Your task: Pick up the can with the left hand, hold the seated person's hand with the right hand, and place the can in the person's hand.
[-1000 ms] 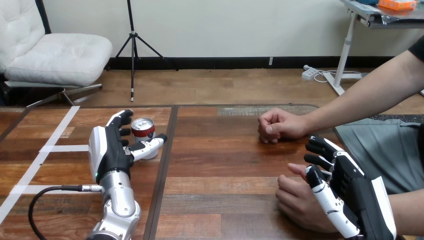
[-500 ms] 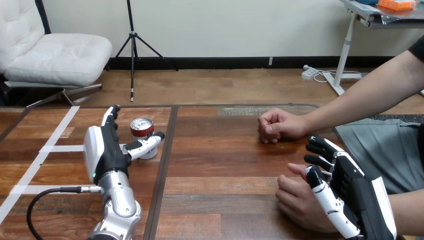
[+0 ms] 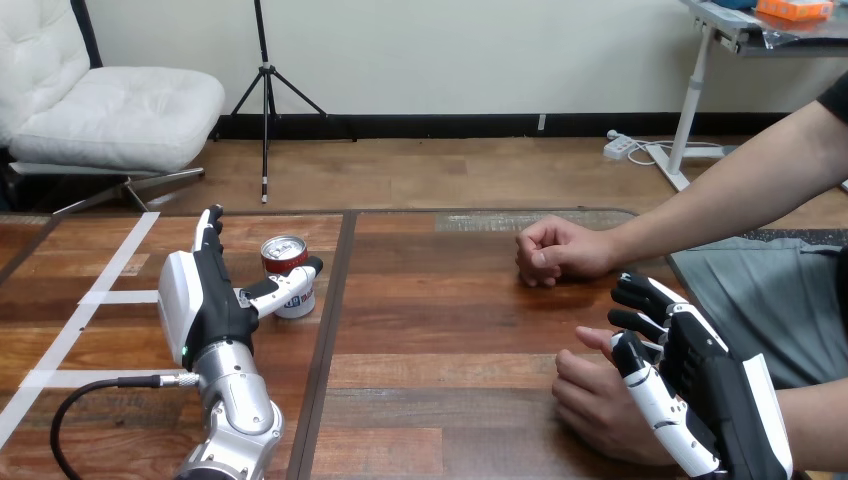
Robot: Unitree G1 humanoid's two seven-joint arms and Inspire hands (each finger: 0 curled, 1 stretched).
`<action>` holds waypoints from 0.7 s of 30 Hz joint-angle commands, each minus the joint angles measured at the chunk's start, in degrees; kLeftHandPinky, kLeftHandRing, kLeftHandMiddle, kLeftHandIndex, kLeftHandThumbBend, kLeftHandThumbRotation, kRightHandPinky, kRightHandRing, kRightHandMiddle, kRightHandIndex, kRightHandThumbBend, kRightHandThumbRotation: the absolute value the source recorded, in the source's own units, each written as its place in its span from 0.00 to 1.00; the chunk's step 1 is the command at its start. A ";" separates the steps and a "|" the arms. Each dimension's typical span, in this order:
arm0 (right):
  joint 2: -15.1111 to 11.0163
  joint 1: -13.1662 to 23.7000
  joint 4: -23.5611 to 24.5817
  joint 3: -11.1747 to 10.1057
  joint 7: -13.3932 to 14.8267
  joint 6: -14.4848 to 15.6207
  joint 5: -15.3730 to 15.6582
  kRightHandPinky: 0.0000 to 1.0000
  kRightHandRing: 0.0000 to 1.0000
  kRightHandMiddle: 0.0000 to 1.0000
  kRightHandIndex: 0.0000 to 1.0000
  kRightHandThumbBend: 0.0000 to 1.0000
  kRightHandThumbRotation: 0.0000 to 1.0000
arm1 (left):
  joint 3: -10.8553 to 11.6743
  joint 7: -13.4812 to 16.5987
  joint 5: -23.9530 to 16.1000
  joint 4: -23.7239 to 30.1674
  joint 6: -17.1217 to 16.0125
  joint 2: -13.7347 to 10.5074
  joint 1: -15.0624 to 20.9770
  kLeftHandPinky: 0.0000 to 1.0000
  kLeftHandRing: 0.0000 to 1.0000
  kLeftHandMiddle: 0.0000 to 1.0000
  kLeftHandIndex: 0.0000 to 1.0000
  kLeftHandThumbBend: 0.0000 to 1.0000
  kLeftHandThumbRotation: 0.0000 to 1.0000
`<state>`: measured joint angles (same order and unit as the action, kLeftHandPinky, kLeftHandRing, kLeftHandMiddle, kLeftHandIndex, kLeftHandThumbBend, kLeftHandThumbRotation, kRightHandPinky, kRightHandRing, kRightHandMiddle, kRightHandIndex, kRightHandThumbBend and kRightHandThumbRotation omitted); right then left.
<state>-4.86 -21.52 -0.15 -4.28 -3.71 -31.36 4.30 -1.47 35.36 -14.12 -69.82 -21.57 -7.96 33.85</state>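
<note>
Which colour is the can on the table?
The can is red and white with a silver top; head view.

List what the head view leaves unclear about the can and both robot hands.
Head view:
- the can: lower side hidden behind the thumb of the left robot hand.
- right robot hand and the person's hand: gap covered by that robot hand's back.
- its wrist: cut by the bottom edge.

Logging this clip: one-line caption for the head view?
Left hand open beside the upright can; right hand above the person's nearer hand.
</note>
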 commanded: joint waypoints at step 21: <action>-0.28 2.47 1.86 0.56 0.32 -1.28 0.30 0.71 0.80 0.84 0.83 0.54 0.65 | -0.65 -0.69 -0.72 -0.24 0.82 -0.41 2.36 0.78 0.87 0.90 0.91 0.85 0.20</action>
<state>-4.86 -21.52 -0.15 -4.26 -3.70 -31.33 4.50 -1.73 35.47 -14.37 -69.86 -20.88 -7.91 33.82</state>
